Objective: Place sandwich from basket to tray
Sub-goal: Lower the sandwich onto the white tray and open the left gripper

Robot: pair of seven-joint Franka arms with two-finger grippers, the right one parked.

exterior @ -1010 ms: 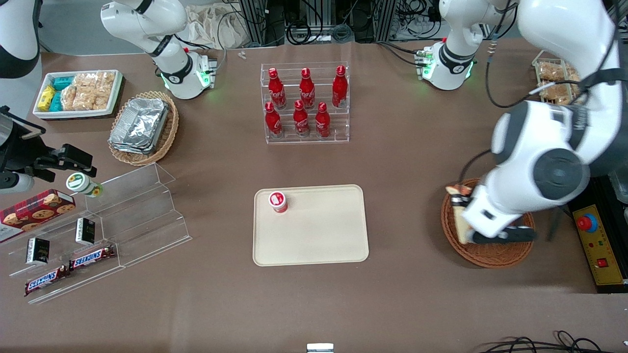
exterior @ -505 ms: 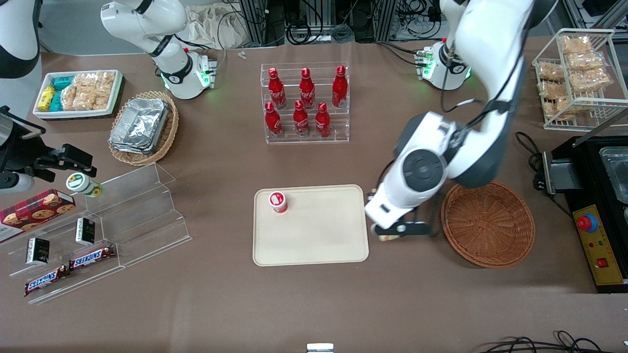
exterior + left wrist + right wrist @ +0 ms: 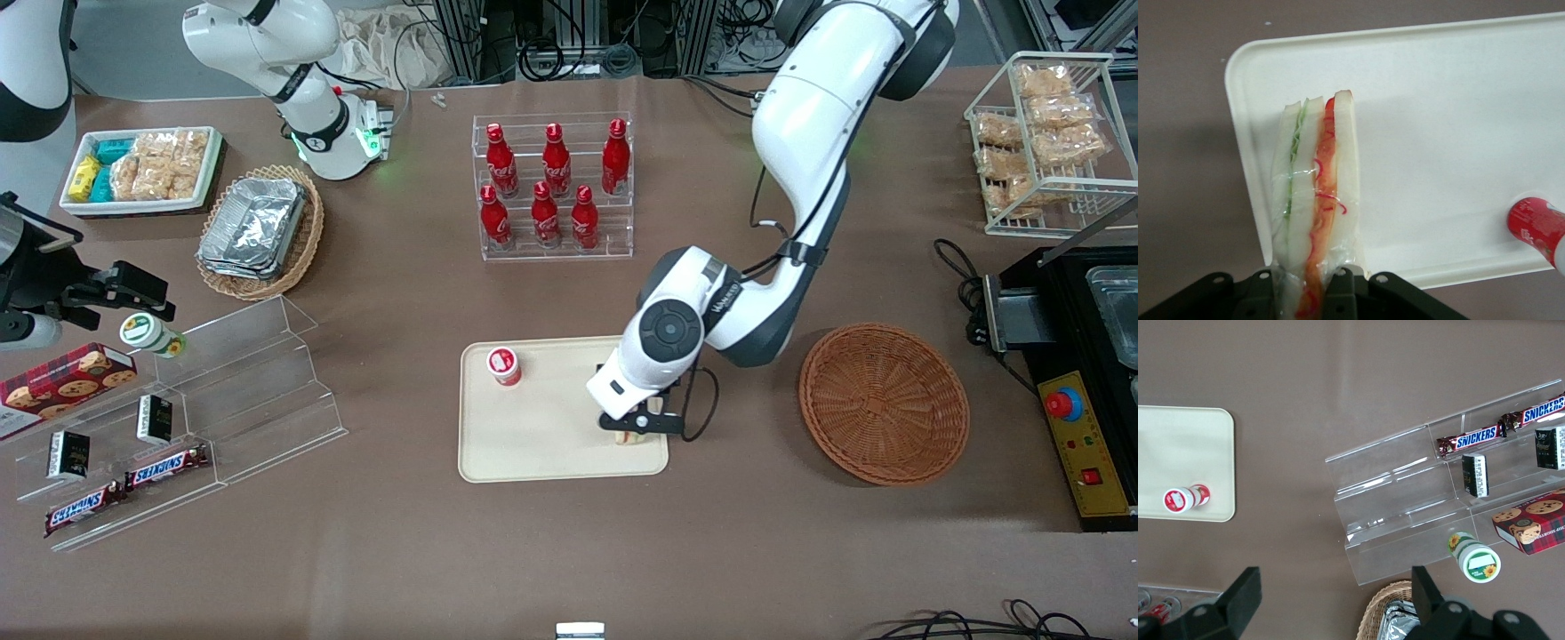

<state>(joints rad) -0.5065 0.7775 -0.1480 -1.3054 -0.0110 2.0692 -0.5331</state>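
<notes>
Fingers (image 3: 1338, 287) clamped on the wrapped sandwich (image 3: 1315, 207), pinching its lower end. Gripper (image 3: 642, 425) holds it over the tray (image 3: 551, 444), at the corner nearest the basket (image 3: 884, 404). Red-capped cup (image 3: 503, 365) stands on the tray, well apart.

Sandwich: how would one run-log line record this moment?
gripper: shut on sandwich | over tray corner nearest basket | basket: nothing inside

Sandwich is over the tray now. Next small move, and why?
Probably lower a little, then open. The gripper is shut on the sandwich, which hangs over the tray near its corner toward the basket, well apart from the red-capped bottle. How high above the tray is unclear.
</notes>
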